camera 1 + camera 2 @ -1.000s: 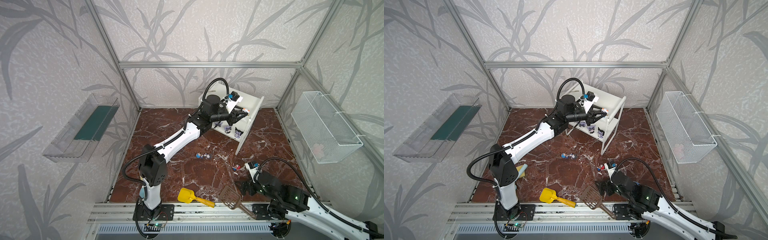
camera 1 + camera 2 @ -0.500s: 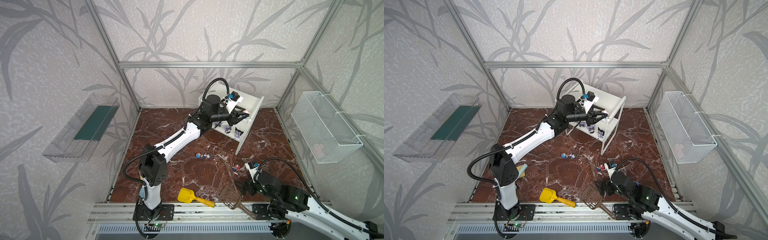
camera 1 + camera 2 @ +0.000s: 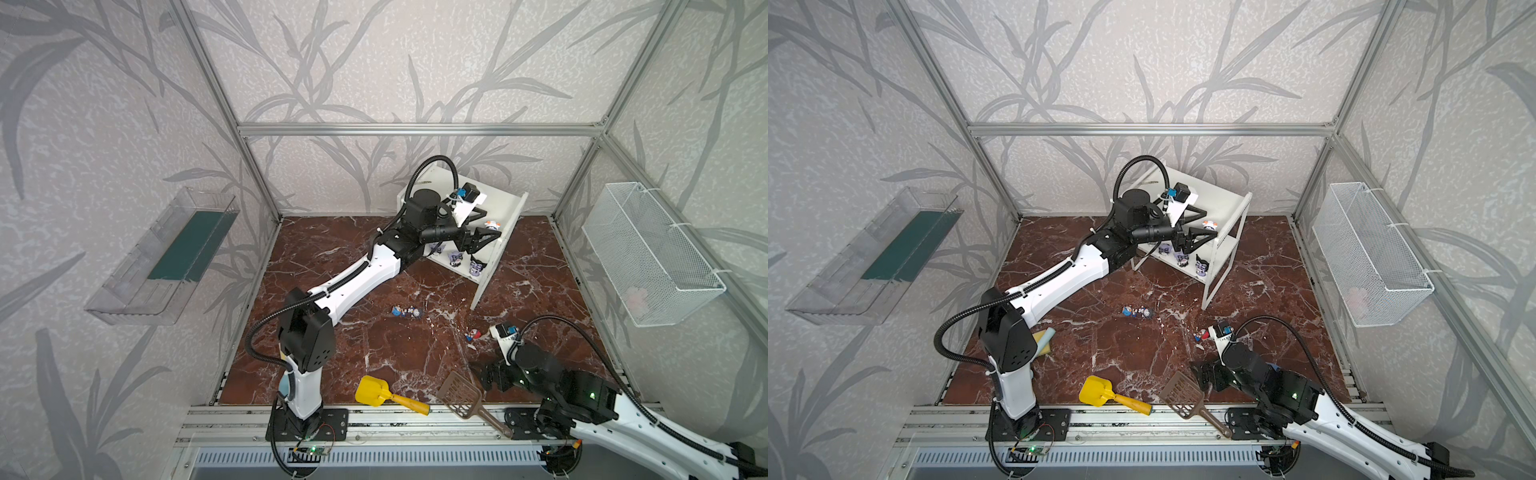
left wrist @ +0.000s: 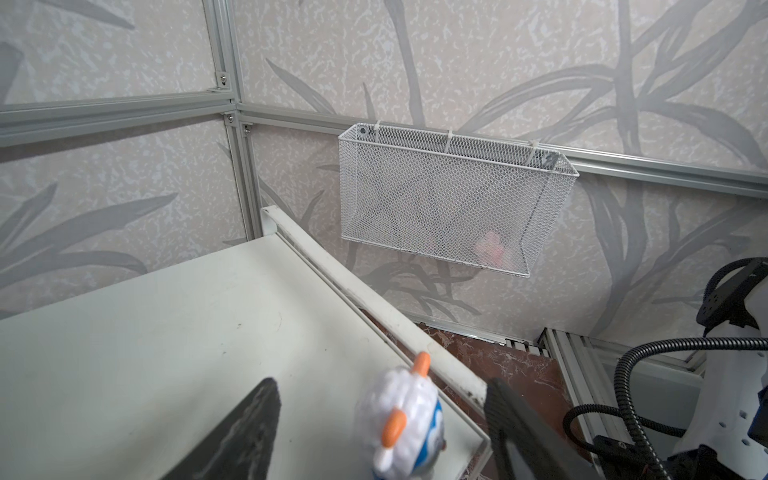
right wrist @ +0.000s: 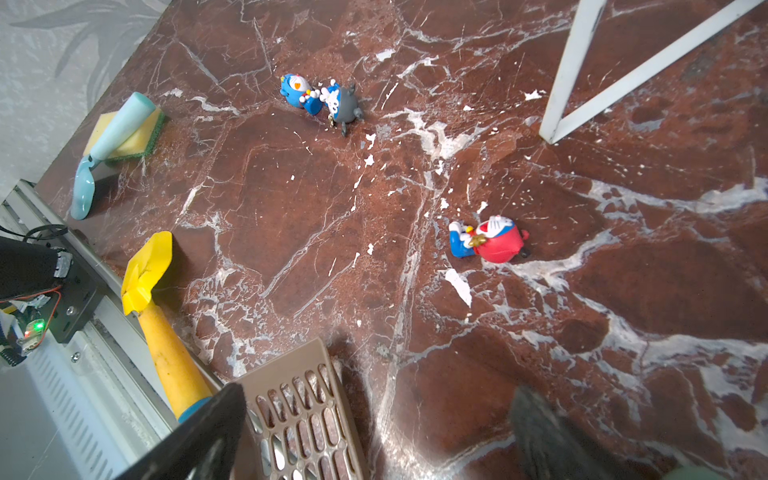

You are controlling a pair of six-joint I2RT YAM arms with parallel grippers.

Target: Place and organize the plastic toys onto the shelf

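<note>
Three purple toys (image 3: 456,258) on shelf (image 3: 500,245) | orange-white toy (image 3: 491,225) above | left gripper (image 4: 380,432), right gripper (image 5: 378,392) wide

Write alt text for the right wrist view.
Three toy figurines lie on the red-brown marble floor: a blue one touching a grey one, and a red-headed one apart. The open right gripper frames the foreground, with a brown slotted scoop and a yellow scoop close by.
</note>
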